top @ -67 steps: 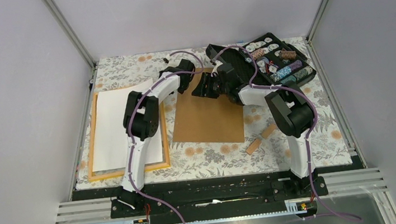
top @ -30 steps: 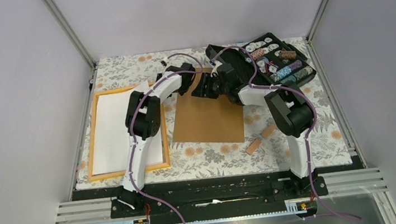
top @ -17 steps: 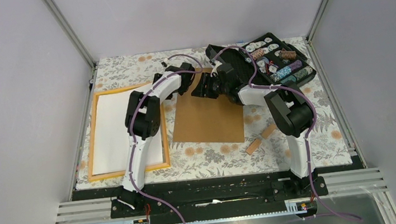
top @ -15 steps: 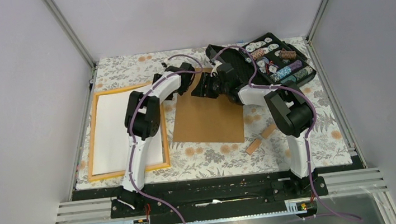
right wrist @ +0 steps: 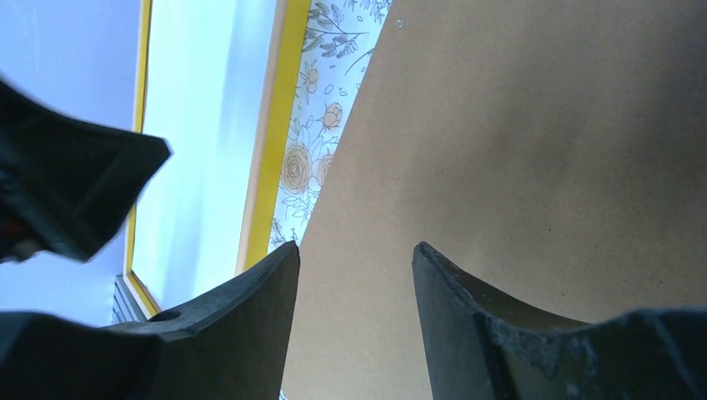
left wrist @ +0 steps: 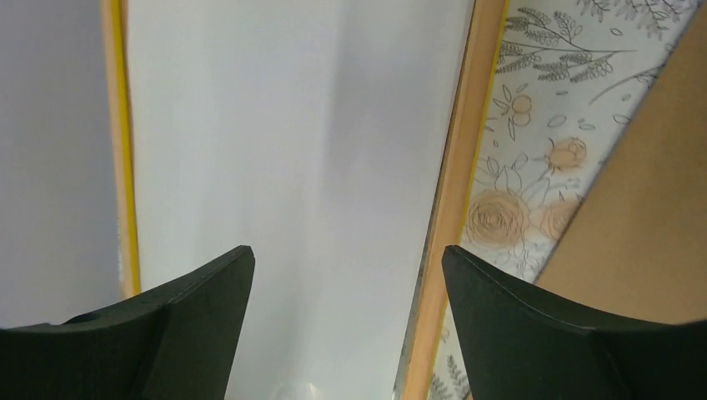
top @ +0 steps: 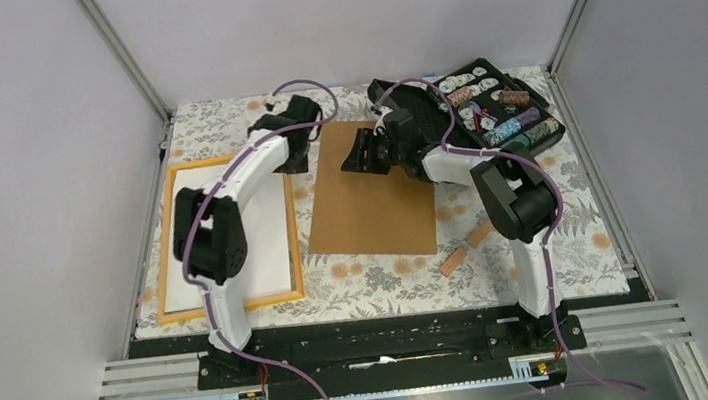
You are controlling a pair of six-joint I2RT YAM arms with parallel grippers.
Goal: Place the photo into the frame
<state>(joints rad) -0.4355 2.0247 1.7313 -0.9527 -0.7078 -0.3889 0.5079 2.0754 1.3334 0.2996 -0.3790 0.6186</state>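
We find the left pincer with its fingers spread wide and nothing between them, above the far end of the photo. The photo lies white side up inside the frame, along the left edge of the tabletop. The right pincer is likewise parted and empty, over the far edge of the brown board. A black case occupies the far right corner.

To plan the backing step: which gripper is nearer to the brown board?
Right. The right gripper is over the brown board, at its far edge; the left gripper is over the frame, beside it.
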